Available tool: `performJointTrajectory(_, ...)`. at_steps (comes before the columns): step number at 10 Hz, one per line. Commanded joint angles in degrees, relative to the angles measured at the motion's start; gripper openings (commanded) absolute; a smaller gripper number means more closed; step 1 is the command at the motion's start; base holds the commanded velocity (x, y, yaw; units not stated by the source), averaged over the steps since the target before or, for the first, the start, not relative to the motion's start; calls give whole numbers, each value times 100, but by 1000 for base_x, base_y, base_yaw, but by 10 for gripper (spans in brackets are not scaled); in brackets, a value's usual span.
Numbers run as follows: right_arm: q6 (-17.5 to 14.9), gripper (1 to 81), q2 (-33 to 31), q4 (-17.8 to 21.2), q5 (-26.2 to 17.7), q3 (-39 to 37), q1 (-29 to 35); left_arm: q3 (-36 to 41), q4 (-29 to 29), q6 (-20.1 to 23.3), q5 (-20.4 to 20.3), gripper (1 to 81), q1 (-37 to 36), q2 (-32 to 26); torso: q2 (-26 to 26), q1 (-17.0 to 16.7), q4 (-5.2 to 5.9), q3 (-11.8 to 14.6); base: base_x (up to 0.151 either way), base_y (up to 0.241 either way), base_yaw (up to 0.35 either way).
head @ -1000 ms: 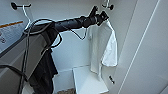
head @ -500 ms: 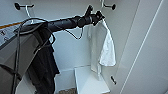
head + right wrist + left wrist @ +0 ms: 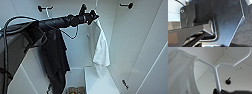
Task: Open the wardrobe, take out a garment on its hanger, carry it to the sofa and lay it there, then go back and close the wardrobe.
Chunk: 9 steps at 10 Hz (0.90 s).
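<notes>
The wardrobe (image 3: 75,52) stands open in front of me, showing its white inside. My left gripper (image 3: 91,15) is raised high inside it and is shut on one arm of the thin white hanger (image 3: 215,70). The garment (image 3: 101,50), a white T-shirt, hangs from that hanger just below the gripper. In the left wrist view the shirt's shoulder (image 3: 179,72) sits on the hanger's arm. There the hanger's hook (image 3: 244,55) curves against the ceiling with no rail in it, and the left gripper (image 3: 218,91) holds the hanger's other arm from below. The right wrist view shows my own dark parts.
A long black garment (image 3: 55,60) hangs at the left of the wardrobe, behind my left arm. Black pegs (image 3: 45,8) (image 3: 127,5) stick out of the walls. An open white door (image 3: 150,62) with a small handle (image 3: 125,83) stands at the right. A white shelf (image 3: 97,80) lies low inside.
My left gripper has drawn to the left with the hanger and white shirt. More of the black garment shows behind the arm.
</notes>
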Motion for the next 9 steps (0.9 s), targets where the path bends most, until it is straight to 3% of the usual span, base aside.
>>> performJointTrajectory(1, -2, 811, 58, 45, -362, 26, 164, 140, 258, 94, -89, 10, -1120, 33, 0, 0, -4, 0, 0, 0, 0)
performJointTrajectory(2, -10, 811, 58, 44, -353, 35, 164, 219, 302, 94, -89, 10, -1059, -10, 0, 0, 50, 0, 0, 0, 0)
performJointTrajectory(4, -10, 811, 58, 36, -265, 44, 155, 369, 328, 94, -89, 10, -1014, -107, 0, 2, 50, 469, 0, 0, 0)
performJointTrajectory(5, -10, 811, 58, 36, -248, 44, 155, 465, 328, 94, -89, 10, -1005, -151, 0, 2, 48, 541, 0, 0, 0)
performJointTrajectory(6, -10, 811, 58, 36, -248, 44, 173, 562, 328, 94, -89, 10, -962, -212, 2, 4, 50, 563, 0, 0, 0)
performJointTrajectory(7, -10, 811, 58, 44, -248, 44, 173, 641, 328, 94, -89, 10, -900, -274, 5, 4, 48, 350, 0, 0, 0)
performJointTrajectory(9, -10, 811, 58, 36, -248, 44, 164, 782, 328, 94, -89, 10, -786, -371, -2, -9, 50, 496, 0, 0, 0)
